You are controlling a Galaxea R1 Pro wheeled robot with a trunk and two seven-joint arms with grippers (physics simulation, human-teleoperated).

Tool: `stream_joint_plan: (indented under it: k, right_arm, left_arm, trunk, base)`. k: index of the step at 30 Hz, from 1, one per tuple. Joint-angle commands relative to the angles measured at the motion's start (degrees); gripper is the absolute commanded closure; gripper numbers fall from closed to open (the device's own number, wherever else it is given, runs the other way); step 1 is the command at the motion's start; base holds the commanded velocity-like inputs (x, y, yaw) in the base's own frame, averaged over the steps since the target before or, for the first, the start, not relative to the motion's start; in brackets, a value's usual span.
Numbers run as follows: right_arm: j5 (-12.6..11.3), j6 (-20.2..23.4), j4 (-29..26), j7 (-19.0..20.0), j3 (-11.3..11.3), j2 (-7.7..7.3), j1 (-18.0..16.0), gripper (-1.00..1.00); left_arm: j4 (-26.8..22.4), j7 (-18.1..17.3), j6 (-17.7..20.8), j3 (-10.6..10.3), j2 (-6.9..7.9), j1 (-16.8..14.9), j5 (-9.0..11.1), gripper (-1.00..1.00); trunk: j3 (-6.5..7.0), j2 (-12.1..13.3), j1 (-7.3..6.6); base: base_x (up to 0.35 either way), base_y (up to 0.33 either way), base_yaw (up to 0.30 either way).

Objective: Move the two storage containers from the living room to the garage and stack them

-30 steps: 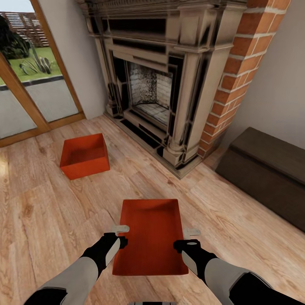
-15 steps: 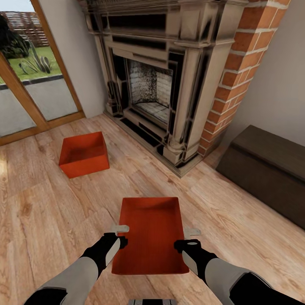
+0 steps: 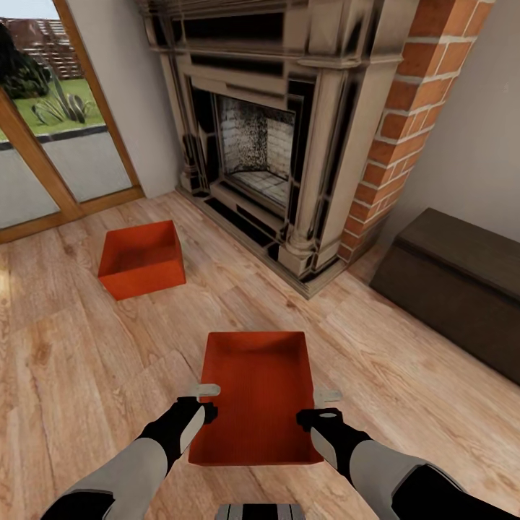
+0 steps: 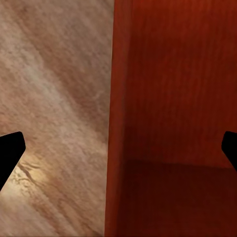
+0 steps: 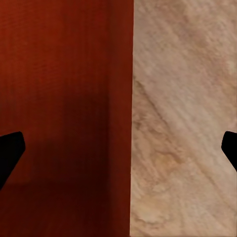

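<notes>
I have both grippers spread wide, left gripper (image 3: 207,401) and right gripper (image 3: 323,405) straddling near container (image 3: 256,393) side walls for 2-handed lift; far container (image 3: 142,258) on wood floor (image 3: 65,347).

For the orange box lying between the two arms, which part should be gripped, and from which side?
Grip the near storage container by its two long side walls, one gripper per wall, coming down from above. It is lidless and thin-walled, so each upright rim can probably fit between open fingers. The left gripper and right gripper already straddle those walls.
</notes>
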Motion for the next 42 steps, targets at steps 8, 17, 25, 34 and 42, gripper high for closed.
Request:
stream_joint_plan:
  k: [8,17,25,34,42]
  right_arm:
    - [-0.3,0.4,-0.1,-0.3,0.5,-0.07,0.0,-1.0]
    - [-0.3,0.4,-0.1,-0.3,0.5,-0.07,0.0,-1.0]
    - [-0.3,0.4,-0.1,-0.3,0.5,-0.07,0.0,-1.0]
    - [-0.3,0.4,-0.1,-0.3,0.5,-0.07,0.0,-1.0]
    - [-0.3,0.4,-0.1,-0.3,0.5,-0.07,0.0,-1.0]
  left_arm:
    - [-0.1,0.3,0.2,-0.1,-0.01,0.0,0.4,-1.0]
    - [-0.1,0.3,0.2,-0.2,0.06,0.0,0.4,-1.0]
    - [-0.1,0.3,0.2,-0.2,0.08,0.0,0.4,-1.0]
    - [-0.1,0.2,0.2,-0.2,0.08,0.0,0.4,-1.0]
    - [-0.1,0.2,0.2,-0.2,0.08,0.0,0.4,-1.0]
  trunk:
    - [-0.04,0.0,-0.01]
    - [-0.04,0.0,-0.01]
    - [-0.04,0.0,-0.01]
    - [-0.04,0.0,-0.01]
    - [-1.3,-2.8,1.53]
  base:
    - [0.0,0.0,0.0]
    - [0.0,0.0,0.0]
    - [0.0,0.0,0.0]
    - [0.0,0.0,0.0]
    - [0.0,0.0,0.0]
